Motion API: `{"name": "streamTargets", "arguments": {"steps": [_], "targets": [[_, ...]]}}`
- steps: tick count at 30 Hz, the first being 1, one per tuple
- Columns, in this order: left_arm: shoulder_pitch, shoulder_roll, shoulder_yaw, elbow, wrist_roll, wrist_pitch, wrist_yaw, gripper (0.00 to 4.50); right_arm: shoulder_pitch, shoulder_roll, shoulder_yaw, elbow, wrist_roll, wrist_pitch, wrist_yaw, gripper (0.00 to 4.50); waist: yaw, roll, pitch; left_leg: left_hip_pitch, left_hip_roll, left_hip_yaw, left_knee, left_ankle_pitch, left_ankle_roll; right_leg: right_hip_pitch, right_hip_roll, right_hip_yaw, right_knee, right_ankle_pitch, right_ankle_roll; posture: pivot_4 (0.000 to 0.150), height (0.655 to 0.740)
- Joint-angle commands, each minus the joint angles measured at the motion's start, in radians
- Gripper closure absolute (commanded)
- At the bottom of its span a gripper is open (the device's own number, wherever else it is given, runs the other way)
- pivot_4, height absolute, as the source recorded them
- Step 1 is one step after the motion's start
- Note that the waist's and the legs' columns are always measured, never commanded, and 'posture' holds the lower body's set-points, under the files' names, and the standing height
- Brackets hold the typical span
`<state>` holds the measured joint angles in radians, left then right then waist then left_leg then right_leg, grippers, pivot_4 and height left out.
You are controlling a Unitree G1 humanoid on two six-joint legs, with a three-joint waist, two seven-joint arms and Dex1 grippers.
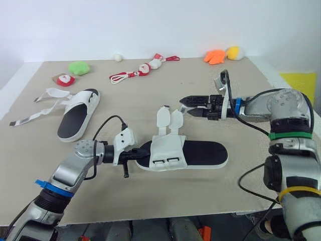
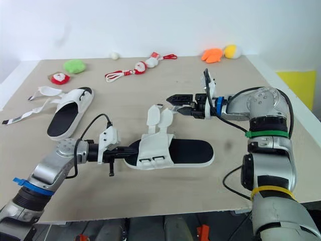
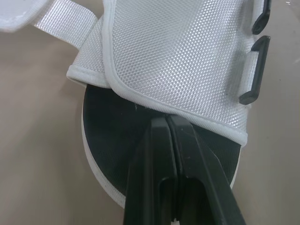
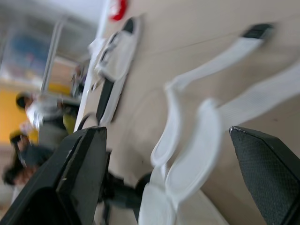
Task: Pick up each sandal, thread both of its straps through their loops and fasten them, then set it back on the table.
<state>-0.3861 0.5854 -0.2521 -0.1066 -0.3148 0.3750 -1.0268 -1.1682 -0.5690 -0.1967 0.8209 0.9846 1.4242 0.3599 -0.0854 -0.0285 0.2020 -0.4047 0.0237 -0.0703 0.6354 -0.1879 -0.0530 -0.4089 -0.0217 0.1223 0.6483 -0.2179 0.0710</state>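
Two white sandals with black insoles lie on a beige counter (image 1: 241,191). One sandal (image 1: 198,153) lies crosswise near the middle of the front edge. Its two straps (image 1: 164,116) are undone and stand up toward the far edge, and two dark loops (image 1: 167,161) show on the front of its white upper.

The left tool (image 1: 144,152) reaches in from the front left corner. Its fingers are pressed together, with their tips over the black insole at the rim of the upper. The right tool (image 1: 184,106) comes from the right edge with its fingers spread apart, just beside the free ends of the two straps.

The second sandal (image 1: 77,113) lies near the left edge, its two straps (image 1: 50,94) loose and trailing toward that edge.

Along the far edge sit six small things: a green plush (image 1: 78,68), a red and white toy (image 1: 64,79), a white ball (image 1: 118,57), a red cord with two little figures (image 1: 143,69), an orange plush (image 1: 214,56) and a yellow plush (image 1: 233,52).

The front right corner is bare, as is the middle strip between the sandals and the far row.
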Motion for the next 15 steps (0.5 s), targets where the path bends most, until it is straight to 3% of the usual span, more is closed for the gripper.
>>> {"name": "streamTargets", "arguments": {"steps": [1,6,15], "targets": [[0.030,0.007,-0.027,0.022,0.037,0.027,0.005,4.45,-0.043,0.027,-0.102,0.117,-0.051,-0.035,-0.076,0.00,0.000,0.000,0.000,0.000,0.000,0.000,0.000,0.000,0.000,0.000,0.000,0.000,0.000,0.000,0.000,0.150,0.7400],[0.041,0.007,-0.020,0.007,0.036,0.031,0.008,4.45,-0.048,0.077,-0.132,0.210,-0.155,-0.152,-0.077,0.00,-0.003,0.000,0.000,-0.001,0.000,0.000,-0.001,-0.001,0.001,0.000,0.000,0.000,-0.001,0.002,0.004,0.150,0.7400],[0.049,0.011,-0.004,-0.007,0.033,0.037,0.008,4.45,-0.097,0.150,-0.276,0.382,-0.203,-0.357,-0.105,0.00,-0.014,0.000,0.000,-0.001,0.000,0.000,-0.001,-0.001,0.001,0.000,0.000,0.000,-0.002,0.002,0.004,0.150,0.7400]]}}
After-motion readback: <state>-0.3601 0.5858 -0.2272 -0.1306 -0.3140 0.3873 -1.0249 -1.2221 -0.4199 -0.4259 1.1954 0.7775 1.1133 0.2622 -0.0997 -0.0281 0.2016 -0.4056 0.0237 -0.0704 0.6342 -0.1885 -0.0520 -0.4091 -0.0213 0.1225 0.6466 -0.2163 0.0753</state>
